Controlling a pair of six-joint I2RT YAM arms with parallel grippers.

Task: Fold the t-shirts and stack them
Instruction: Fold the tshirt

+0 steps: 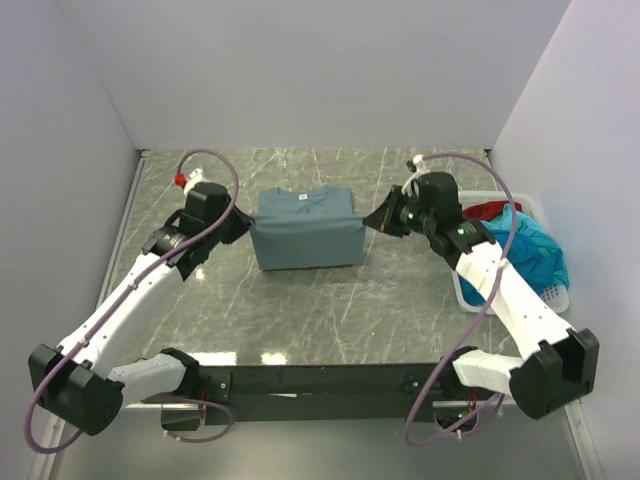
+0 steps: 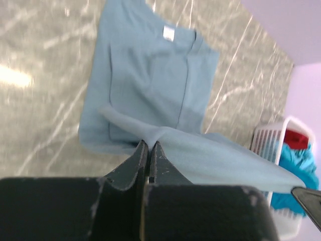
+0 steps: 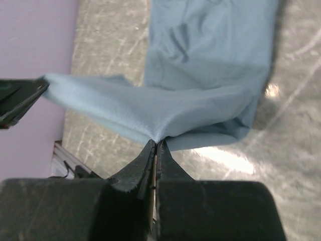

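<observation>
The left gripper (image 2: pixel 149 145) is seen with its jaws pressed together on a pinch of the grey-blue t-shirt (image 1: pixel 305 235), at the shirt's edge farthest from the white basket (image 1: pixel 463 290). The right gripper (image 3: pixel 154 143) is likewise clamped on the cloth, at the edge nearest the basket. Between the two pinches one edge of the shirt is lifted and drawn taut into a straight ridge, while the rest, with collar and label, is laid flat on the marble table (image 1: pixel 330 310). The cloth is judged to be held this way so that the raised part can be carried over the lying part in one even fold: with both ends gripped and the edge stretched, sagging and creasing are avoided. The shirt is placed well apart from the basket, on the left arm's side of it, probably so that folding is not hindered by the basket's wall. Inside the basket a turquoise t-shirt (image 1: pixel 535 250) and a red t-shirt (image 1: pixel 488 210) are heaped unfolded and touching, presumably to be folded afterwards. Two grippers are counted, both closed on cloth. Three shirts are counted, one of each colour, though more may be hidden in the heap, and one basket
</observation>
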